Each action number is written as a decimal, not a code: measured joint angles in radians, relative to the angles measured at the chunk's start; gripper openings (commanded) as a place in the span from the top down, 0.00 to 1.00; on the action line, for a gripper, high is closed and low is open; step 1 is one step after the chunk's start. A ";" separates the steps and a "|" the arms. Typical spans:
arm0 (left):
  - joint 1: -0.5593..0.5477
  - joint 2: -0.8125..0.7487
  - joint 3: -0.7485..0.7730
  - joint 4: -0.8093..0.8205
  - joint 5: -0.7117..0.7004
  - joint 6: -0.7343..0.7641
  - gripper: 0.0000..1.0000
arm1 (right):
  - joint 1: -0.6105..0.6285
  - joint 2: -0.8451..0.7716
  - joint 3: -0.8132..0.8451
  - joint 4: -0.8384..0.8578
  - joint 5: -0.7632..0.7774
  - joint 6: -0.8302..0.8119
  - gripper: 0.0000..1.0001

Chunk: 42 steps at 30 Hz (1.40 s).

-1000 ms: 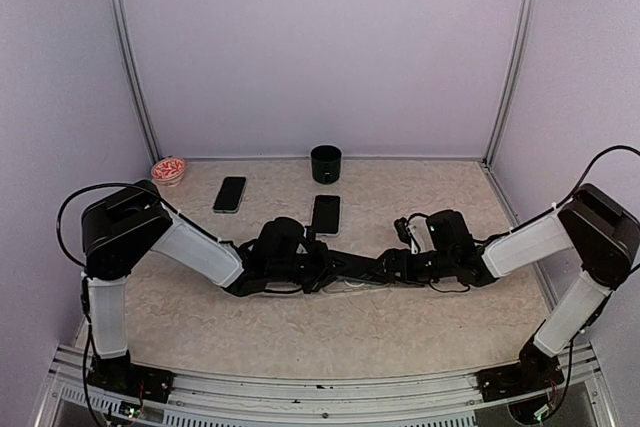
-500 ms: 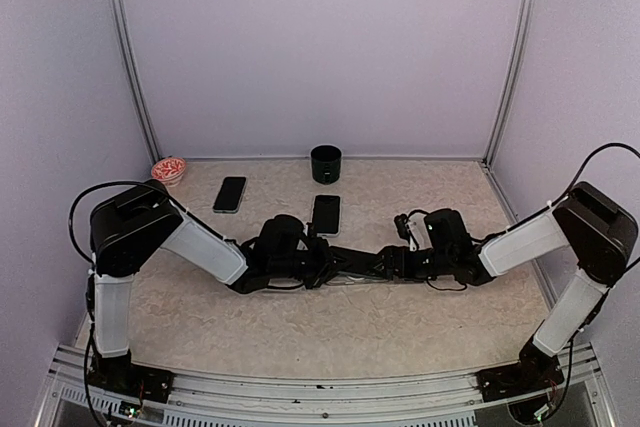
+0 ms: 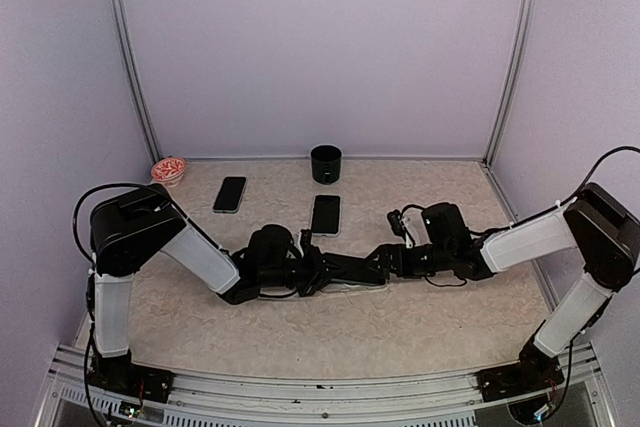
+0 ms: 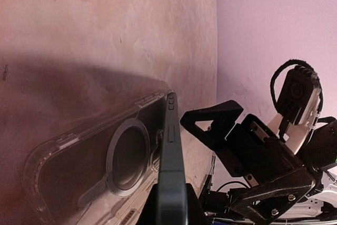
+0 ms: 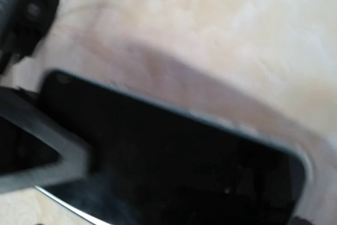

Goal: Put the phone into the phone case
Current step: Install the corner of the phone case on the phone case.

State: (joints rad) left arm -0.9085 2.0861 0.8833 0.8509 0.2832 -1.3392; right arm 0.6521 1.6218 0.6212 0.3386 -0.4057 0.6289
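Though tilted, phone (image 4: pixel 171 172) over phone case (image 4: pixel 79 175).

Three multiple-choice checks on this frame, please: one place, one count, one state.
1. The dark round cup stands: A near the beige table's back edge; B at its near edge; C on a phone.
2. Loose black flat phones lying on the table: A one; B two; C four.
3. The left gripper is: A open, empty; B shut on a black phone; C out of view.
A: cup sits by the rear wall. B: two lie apart. B: it clamps the phone edge-on over the clear plastic case.
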 measured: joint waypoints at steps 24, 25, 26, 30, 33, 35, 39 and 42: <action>0.000 0.000 -0.064 0.182 0.053 0.000 1.00 | -0.076 -0.044 -0.024 0.016 -0.115 0.001 0.00; 0.000 0.000 -0.064 0.185 0.053 0.000 1.00 | -0.076 -0.034 -0.026 0.027 -0.126 0.006 0.01; 0.000 0.000 -0.064 0.188 0.053 0.000 1.00 | -0.076 -0.025 -0.027 0.036 -0.137 0.011 0.01; 0.000 0.000 -0.064 0.196 0.054 0.000 1.00 | -0.076 0.026 -0.035 0.087 -0.186 0.043 0.03; -0.001 0.000 -0.064 0.197 0.054 0.001 1.00 | -0.074 0.053 -0.038 0.126 -0.222 0.068 0.04; -0.001 0.000 -0.064 0.197 0.056 0.001 1.00 | -0.073 0.065 -0.038 0.151 -0.244 0.081 0.05; -0.001 0.000 -0.064 0.203 0.058 0.005 1.00 | -0.072 0.069 -0.038 0.184 -0.276 0.108 0.07; -0.001 0.000 -0.064 0.213 0.059 0.011 1.00 | -0.072 0.069 -0.038 0.199 -0.291 0.126 0.10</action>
State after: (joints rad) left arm -0.9096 2.0861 0.8196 1.0637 0.3420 -1.3281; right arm 0.5800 1.6909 0.5831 0.5373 -0.6968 0.7547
